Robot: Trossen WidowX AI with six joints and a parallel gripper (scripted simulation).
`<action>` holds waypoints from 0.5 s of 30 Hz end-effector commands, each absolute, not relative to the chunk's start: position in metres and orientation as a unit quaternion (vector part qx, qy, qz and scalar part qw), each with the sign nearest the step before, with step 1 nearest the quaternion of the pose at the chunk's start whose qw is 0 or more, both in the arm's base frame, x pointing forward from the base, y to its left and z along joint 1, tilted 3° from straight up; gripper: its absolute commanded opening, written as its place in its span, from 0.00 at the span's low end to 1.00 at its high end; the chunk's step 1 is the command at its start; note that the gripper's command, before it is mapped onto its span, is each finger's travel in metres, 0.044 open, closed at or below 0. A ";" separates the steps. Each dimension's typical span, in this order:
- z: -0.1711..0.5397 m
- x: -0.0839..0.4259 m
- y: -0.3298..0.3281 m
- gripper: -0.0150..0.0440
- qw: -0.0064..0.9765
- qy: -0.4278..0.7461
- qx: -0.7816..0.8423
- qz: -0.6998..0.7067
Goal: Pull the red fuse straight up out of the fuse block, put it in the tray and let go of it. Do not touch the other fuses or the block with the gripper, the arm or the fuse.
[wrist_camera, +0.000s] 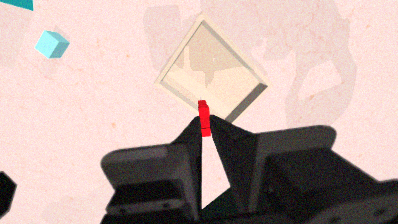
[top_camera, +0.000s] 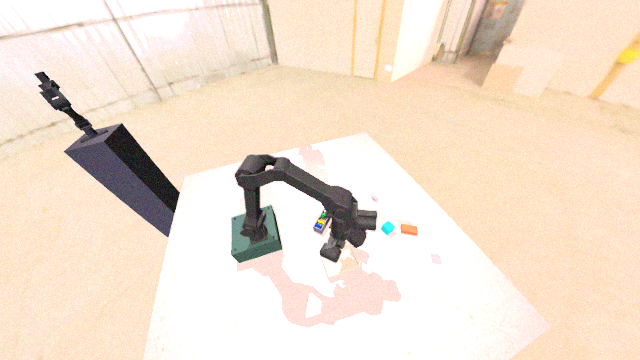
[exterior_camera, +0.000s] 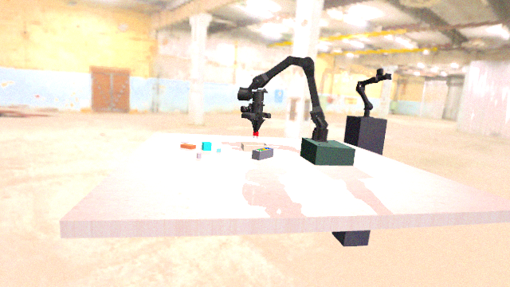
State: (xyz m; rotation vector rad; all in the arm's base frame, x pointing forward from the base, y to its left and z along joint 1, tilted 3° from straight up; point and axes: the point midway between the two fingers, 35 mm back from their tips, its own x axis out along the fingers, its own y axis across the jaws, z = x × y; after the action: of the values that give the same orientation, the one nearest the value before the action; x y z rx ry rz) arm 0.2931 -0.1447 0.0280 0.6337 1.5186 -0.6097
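The red fuse (exterior_camera: 256, 134) (wrist_camera: 204, 118) is held between the fingertips of my gripper (exterior_camera: 256, 131) (wrist_camera: 204, 119), which is shut on it and points down. The fuse hangs above the table, and in the wrist view it overlaps the near corner of the tray. The beige tray (top_camera: 327, 272) (exterior_camera: 248, 147) (wrist_camera: 182, 52) lies on the table; the arm hides part of it in the top view. The dark fuse block (top_camera: 319, 230) (exterior_camera: 263, 155) stands beside the tray with blue, yellow and green fuses in it; it is out of the wrist view.
A teal cube (top_camera: 388, 228) (exterior_camera: 206, 146), an orange block (top_camera: 409, 229) (exterior_camera: 188, 146) and a small light-blue cube (exterior_camera: 218, 150) (wrist_camera: 51, 44) lie to the side of the tray. The arm's green base (top_camera: 256, 235) (exterior_camera: 327, 152) stands on the block's other side. A second arm stands on a dark pedestal (top_camera: 125, 175) (exterior_camera: 365, 133) beyond the table.
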 end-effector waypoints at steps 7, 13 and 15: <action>0.028 0.288 -0.173 0.25 0.641 0.664 0.274 -0.269; 0.018 0.288 -0.174 0.25 0.641 0.664 0.274 -0.269; 0.015 0.288 -0.173 0.25 0.641 0.664 0.274 -0.269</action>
State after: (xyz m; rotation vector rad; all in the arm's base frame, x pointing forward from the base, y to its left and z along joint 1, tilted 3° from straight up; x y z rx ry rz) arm 0.2891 -0.1732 0.0210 0.6308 1.5093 -0.6131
